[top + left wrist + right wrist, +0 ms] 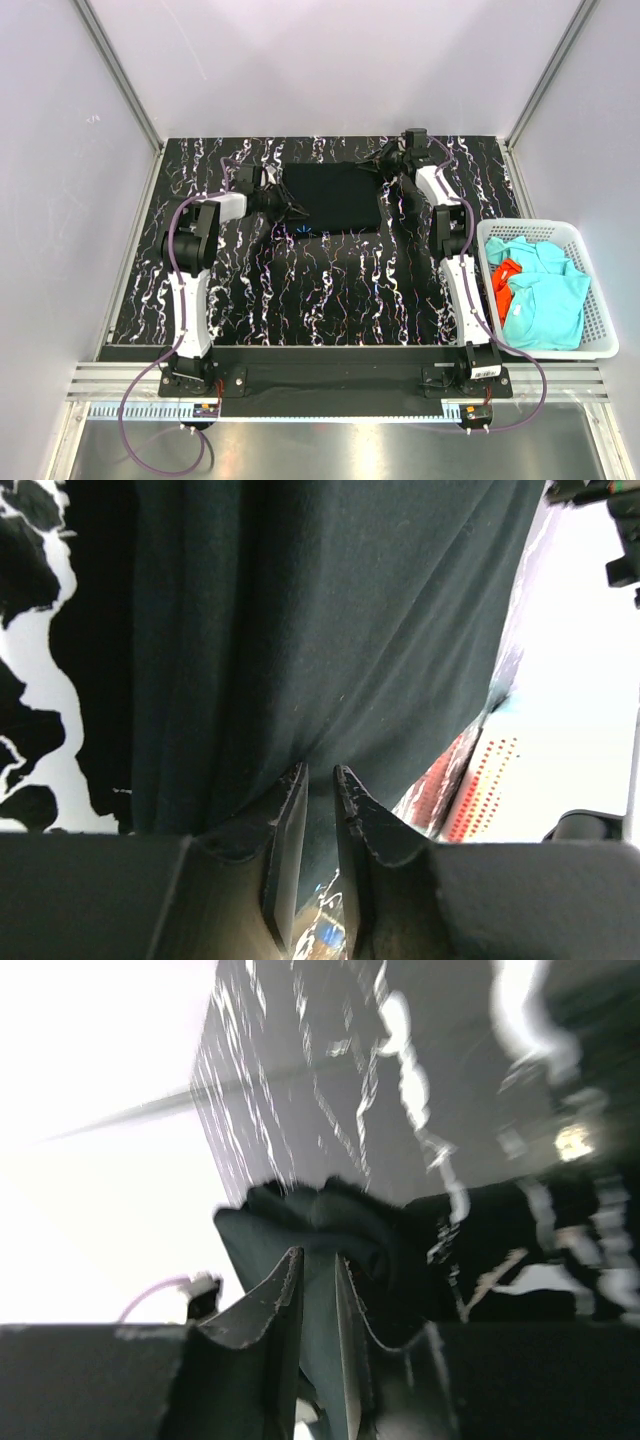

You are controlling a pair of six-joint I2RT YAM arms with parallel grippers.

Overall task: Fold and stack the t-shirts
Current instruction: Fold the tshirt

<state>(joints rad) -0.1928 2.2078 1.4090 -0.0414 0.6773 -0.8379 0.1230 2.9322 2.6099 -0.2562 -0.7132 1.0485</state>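
A black t-shirt [330, 195] lies folded into a rectangle at the back middle of the table. My left gripper [285, 208] is at its near left edge. In the left wrist view the black cloth [330, 610] hangs in folds that run down into the narrow gap of that gripper [318, 770], which is shut on it. My right gripper [378, 168] is at the shirt's far right corner. There, bunched black cloth [340, 1215] sits between its fingers [315, 1255], which stand a little apart. Turquoise t-shirts [545, 300] and an orange-red one [505, 275] lie in the basket.
A white lattice basket [600, 345] stands at the table's right edge, next to the right arm's base. The table top [320, 290] is black with white marbling. Grey walls close in the back and both sides.
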